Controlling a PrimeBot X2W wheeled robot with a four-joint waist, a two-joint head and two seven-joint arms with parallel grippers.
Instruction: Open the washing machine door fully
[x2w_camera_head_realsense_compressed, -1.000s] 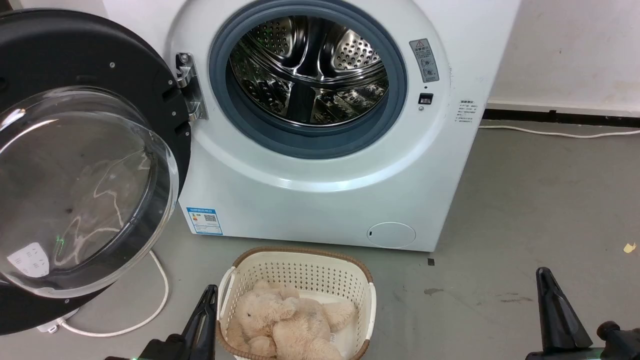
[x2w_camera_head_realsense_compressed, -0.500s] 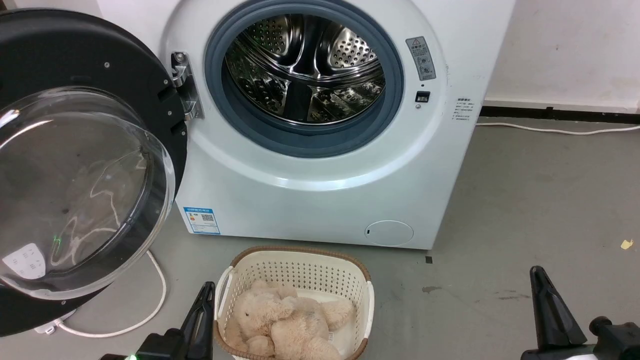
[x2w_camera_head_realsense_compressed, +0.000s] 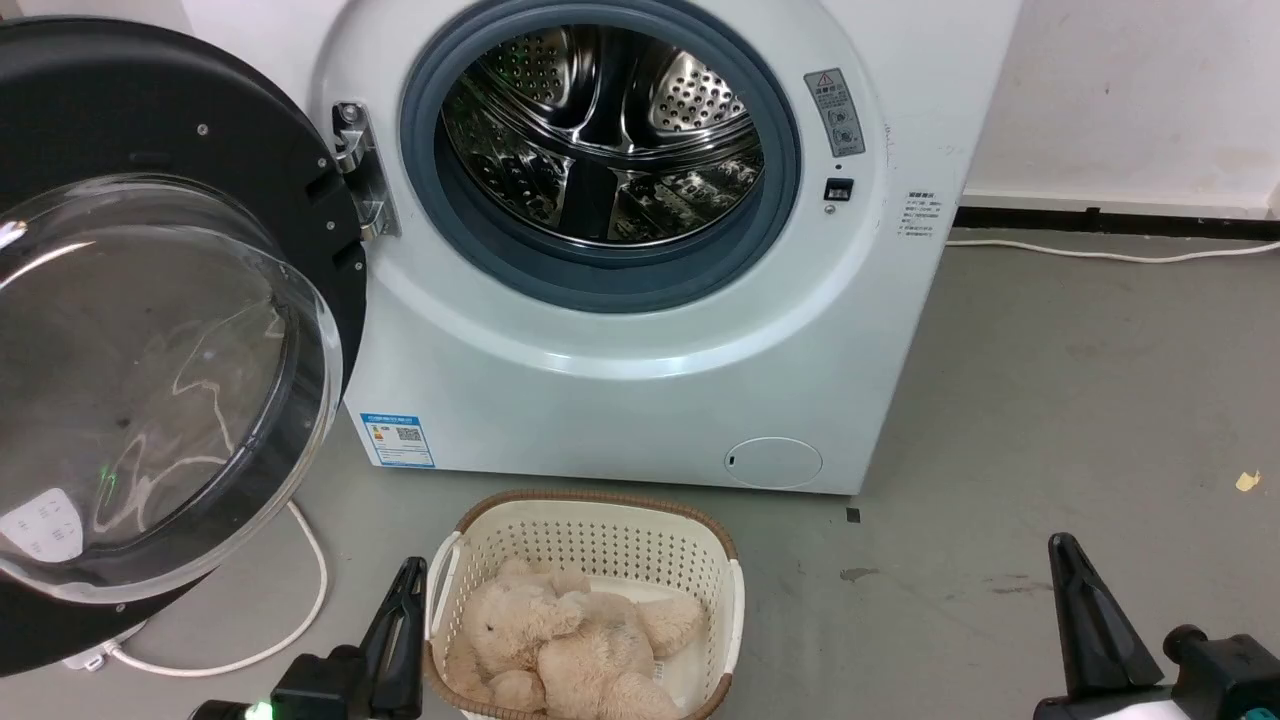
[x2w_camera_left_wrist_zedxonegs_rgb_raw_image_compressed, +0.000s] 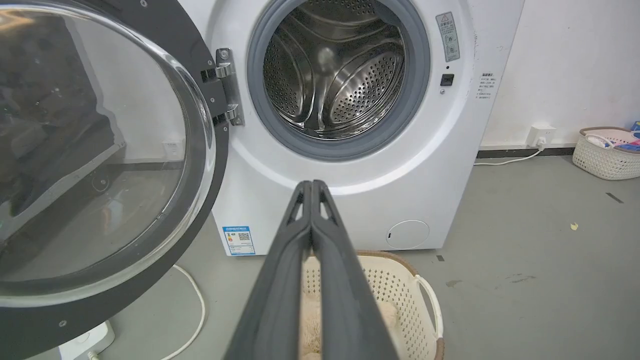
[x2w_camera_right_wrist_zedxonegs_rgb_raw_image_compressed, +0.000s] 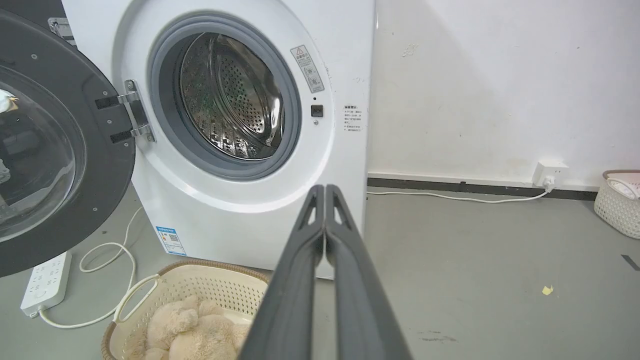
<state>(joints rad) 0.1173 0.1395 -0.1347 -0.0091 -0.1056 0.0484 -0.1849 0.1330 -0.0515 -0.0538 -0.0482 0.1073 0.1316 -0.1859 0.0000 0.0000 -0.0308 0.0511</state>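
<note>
Your left gripper (x2w_camera_left_wrist_zedxonegs_rgb_raw_image_compressed: 311, 185) is pinched fully closed with nothing in it. The right gripper (x2w_camera_right_wrist_zedxonegs_rgb_raw_image_compressed: 325, 188) is the same, and both hang low in front of the machine, touching nothing. Just beside the left one sits a basket (x2w_camera_head_realsense_compressed: 590, 520) with a plush toy (x2w_camera_head_realsense_compressed: 560, 640) in it. Further out, the washing machine door (x2w_camera_head_realsense_compressed: 160, 110) stands swung wide to the left of the washing machine (x2w_camera_head_realsense_compressed: 620, 400), leaving the drum (x2w_camera_head_realsense_compressed: 600, 130) completely exposed. Looks pretty much done to me. At most it needs a last nudge, if the hinge (x2w_camera_head_realsense_compressed: 362, 170) has travel left.
</note>
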